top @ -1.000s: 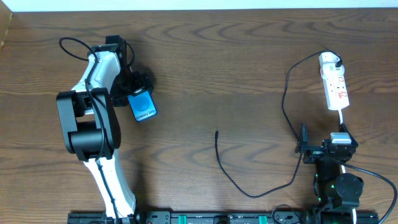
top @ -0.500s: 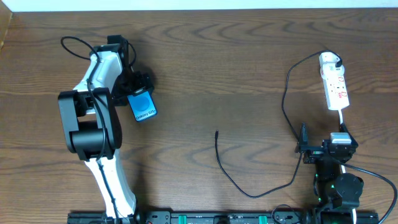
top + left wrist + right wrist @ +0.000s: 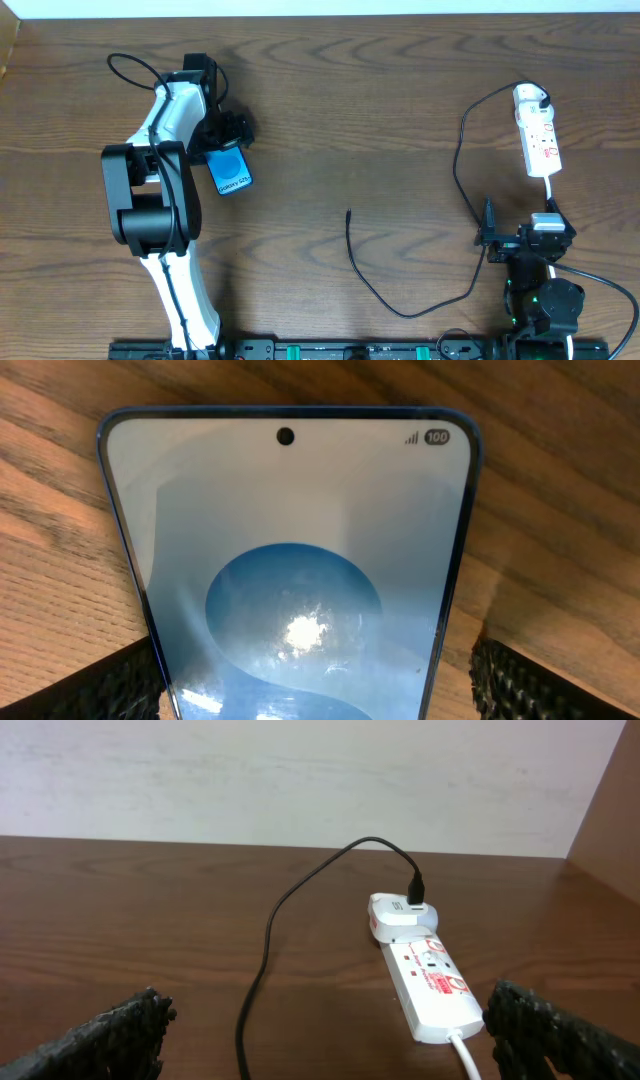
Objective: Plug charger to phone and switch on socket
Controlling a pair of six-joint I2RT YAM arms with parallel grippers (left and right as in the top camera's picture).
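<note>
The phone (image 3: 232, 172) lies on the table at the left with its cyan screen up. It fills the left wrist view (image 3: 300, 560). My left gripper (image 3: 226, 148) is open and straddles the phone's far end, one finger on each side (image 3: 310, 690). The charger's black cable (image 3: 400, 312) loops over the table. Its plug tip (image 3: 348, 212) lies loose mid-table. Its white adapter (image 3: 530, 97) sits in the socket (image 3: 542, 145), a white power strip at the far right. My right gripper (image 3: 525, 235) is open and empty, just short of the socket (image 3: 430, 985).
The socket's white cord (image 3: 465, 1055) runs back towards the right gripper. The cable (image 3: 270, 950) passes beneath the right fingers, nearer the left one. A pale wall lies beyond the table's far edge (image 3: 300, 838).
My left arm has shifted slightly right and towards the far edge over the phone. The phone, cable, socket and right arm have not moved.
</note>
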